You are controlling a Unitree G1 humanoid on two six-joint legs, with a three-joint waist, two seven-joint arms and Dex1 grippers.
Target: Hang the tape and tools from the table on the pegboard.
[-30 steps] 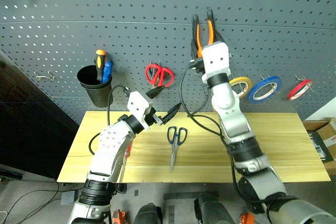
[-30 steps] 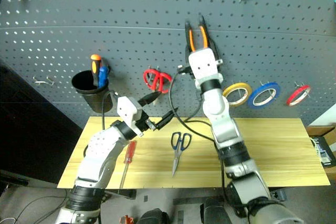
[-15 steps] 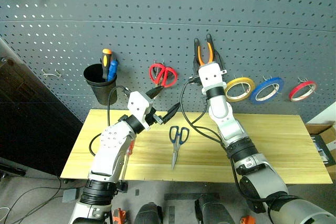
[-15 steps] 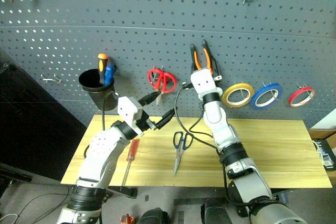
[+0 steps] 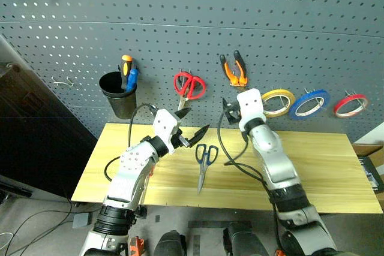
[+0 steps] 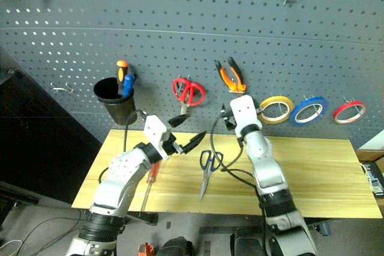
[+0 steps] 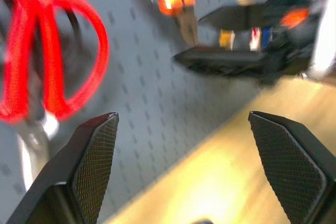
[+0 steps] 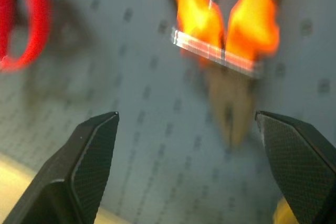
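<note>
Silver-white jointed arms, looping black cables, black textured claws

Head pair high over table [image 5: 336, 166]; wrist views close (facing pegboard [image 5: 180, 22]).

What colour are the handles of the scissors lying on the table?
Dark blue-black, on the scissors; clearest in the left eye view.
</note>
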